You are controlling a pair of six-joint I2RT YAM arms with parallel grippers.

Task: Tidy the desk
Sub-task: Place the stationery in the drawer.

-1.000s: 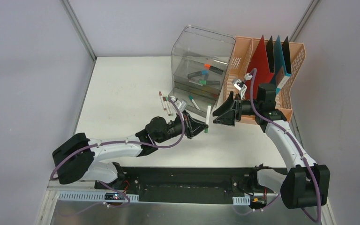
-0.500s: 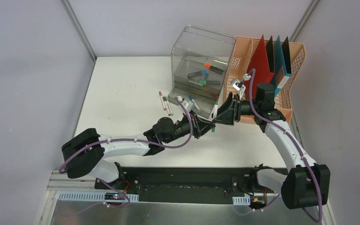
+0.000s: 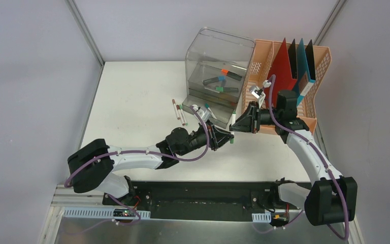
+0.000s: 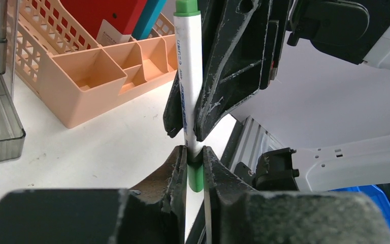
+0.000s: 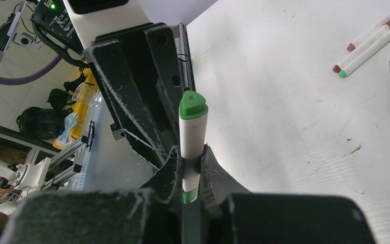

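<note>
The desk (image 3: 132, 96) is a large, flat, white rectangular tabletop. It fills the middle of the top view, from the upper centre down toward the lower part of the frame. Its matte surface shows faint scuffs and smudges. A black and metal rail (image 3: 198, 195) runs along its front edge at the bottom. In the right wrist view its white surface fills the right half, flecked with small brown marks.

Marker (image 4: 188, 61) between left tool (image 4: 193, 152) and right tool (image 5: 190, 152), before drawer box (image 3: 216, 61); file rack (image 3: 262, 58) right of box
</note>
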